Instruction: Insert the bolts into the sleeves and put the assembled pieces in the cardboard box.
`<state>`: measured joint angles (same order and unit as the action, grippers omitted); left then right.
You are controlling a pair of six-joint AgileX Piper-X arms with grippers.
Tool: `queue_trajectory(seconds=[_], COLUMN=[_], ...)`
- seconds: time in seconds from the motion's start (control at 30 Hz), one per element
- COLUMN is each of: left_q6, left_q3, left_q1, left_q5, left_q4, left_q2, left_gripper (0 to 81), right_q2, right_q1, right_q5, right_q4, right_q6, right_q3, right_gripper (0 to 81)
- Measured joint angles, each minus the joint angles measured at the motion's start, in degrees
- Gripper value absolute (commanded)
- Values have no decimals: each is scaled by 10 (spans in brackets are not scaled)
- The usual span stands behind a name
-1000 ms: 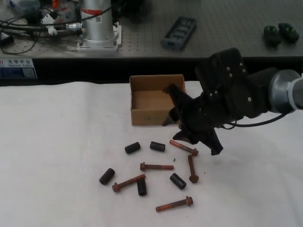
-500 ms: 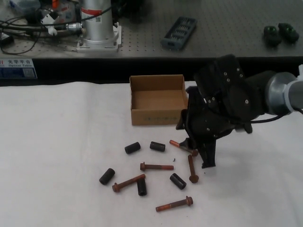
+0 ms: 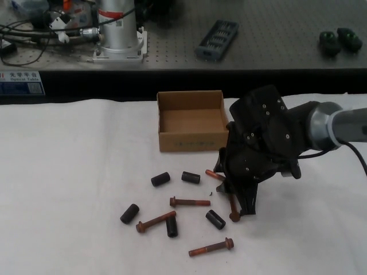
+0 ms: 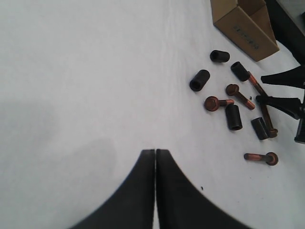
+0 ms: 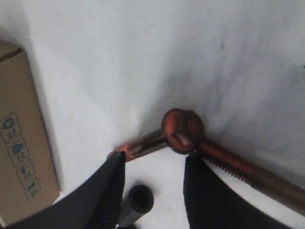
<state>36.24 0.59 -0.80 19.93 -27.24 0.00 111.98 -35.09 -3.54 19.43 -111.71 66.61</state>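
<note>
The rust-coloured bolt (image 5: pixel 183 125) you are after lies on the white cloth (image 3: pixel 69 172), just in front of the cardboard box's (image 3: pixel 192 140) right corner. The threaded end of a second bolt (image 5: pixel 238 167) lies right against its head. Your right gripper (image 5: pixel 155 161) hangs over it with fingers spread, one to each side of the bolt and gripping nothing. A black sleeve (image 5: pixel 138 200) lies between the fingers, nearer the camera. The remaining bolts (image 3: pixel 189 201) and sleeves (image 3: pixel 160 179) are scattered loose on the cloth to the left, none of them joined. The box sits behind them with its top open. Its side carries a column of small printed symbols (image 5: pixel 16 148), and no words on it are legible. Your left gripper (image 4: pixel 156 157) is well to the left of the parts, fingers pressed together on nothing. A label plate (image 3: pixel 20 82) at the back edge bears the words "Optical Table".
</note>
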Motion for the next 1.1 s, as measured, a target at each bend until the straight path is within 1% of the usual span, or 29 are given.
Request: queue_trajectory(seconds=[0.07, 0.27, 0.6, 1.1], left_q6=[0, 0, 0, 0], left_q3=[0, 0, 0, 0], left_q1=[0, 0, 0, 0], left_q5=[0, 0, 0, 0], left_q4=[0, 0, 0, 0], left_q2=[0, 0, 0, 0], left_gripper=[7, 7, 7, 7], right_q2=[2, 9, 9, 10], right_q1=[0, 3, 27, 39], right_q5=[0, 0, -7, -22], right_q4=[-3, -28, -34, -8], right_q6=[-1, -3, -5, -45], right_q3=[0, 1, 1, 4], right_gripper=[283, 284, 284, 284])
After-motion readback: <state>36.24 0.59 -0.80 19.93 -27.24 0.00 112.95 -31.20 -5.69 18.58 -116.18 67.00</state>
